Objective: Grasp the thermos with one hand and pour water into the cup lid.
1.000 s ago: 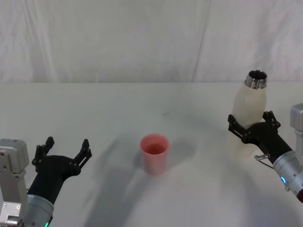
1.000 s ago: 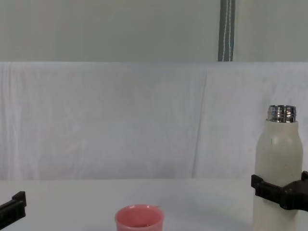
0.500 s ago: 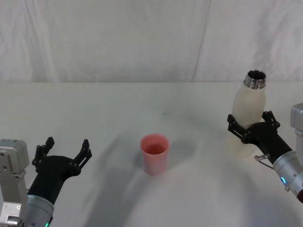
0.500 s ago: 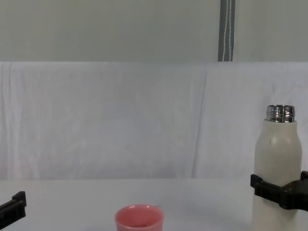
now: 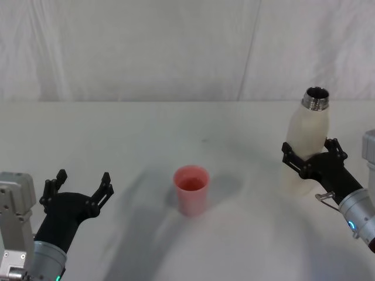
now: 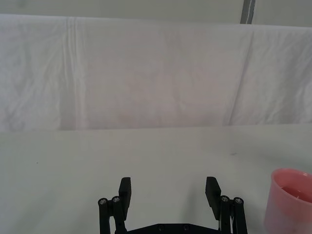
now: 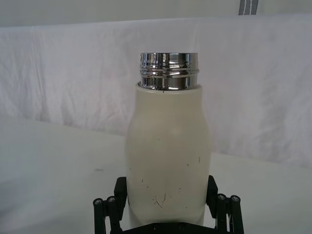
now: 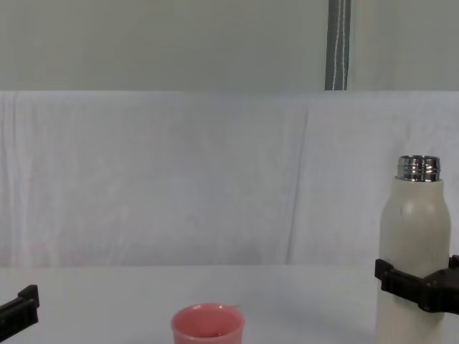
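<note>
The thermos [image 5: 307, 143] stands upright at the right side of the table [image 5: 146, 134], its cap off and its steel neck open at the top. The right gripper [image 5: 310, 157] is round its lower body: the black fingers [image 7: 213, 187] sit one on each side of the cream wall, wide open and not closed on the bottle, as the right wrist view shows, where the thermos [image 7: 168, 146] rises straight up from between the fingers. In the chest view the thermos [image 8: 414, 251] stands at the right edge, with the right gripper [image 8: 418, 285] open around its lower part. The cup [image 5: 191, 189] stands upright near the middle of the table, well apart from the thermos and to its left; it is pink and open at the top, and whether it holds any liquid cannot be told. The left gripper [image 5: 79, 186] hangs low at the left side of the table, well apart from the cup, with its fingers [image 6: 125, 190] spread wide and nothing between them; the left wrist view has the cup [image 6: 291, 200] off to one side of that gripper [image 6: 168, 187]. A white cloth [image 5: 176, 47] hangs behind the table
</note>
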Motion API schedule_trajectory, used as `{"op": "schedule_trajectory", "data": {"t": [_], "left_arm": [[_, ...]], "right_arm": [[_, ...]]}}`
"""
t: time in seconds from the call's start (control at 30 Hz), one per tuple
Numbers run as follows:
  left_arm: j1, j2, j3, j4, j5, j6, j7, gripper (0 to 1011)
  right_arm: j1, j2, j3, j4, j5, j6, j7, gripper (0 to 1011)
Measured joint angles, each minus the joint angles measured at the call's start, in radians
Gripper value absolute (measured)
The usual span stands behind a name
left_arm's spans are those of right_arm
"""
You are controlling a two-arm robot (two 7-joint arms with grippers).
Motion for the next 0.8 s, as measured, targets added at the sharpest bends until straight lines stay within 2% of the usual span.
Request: {"op": "schedule_trajectory", "data": {"t": [0.8], "left_arm": [[0.000, 0.000, 0.000, 0.000, 0.000, 0.000, 0.000, 1001]], "right_arm": [[-0.030, 0.017, 0.006, -0.052, -0.005, 0.023, -0.013, 1000]]}}
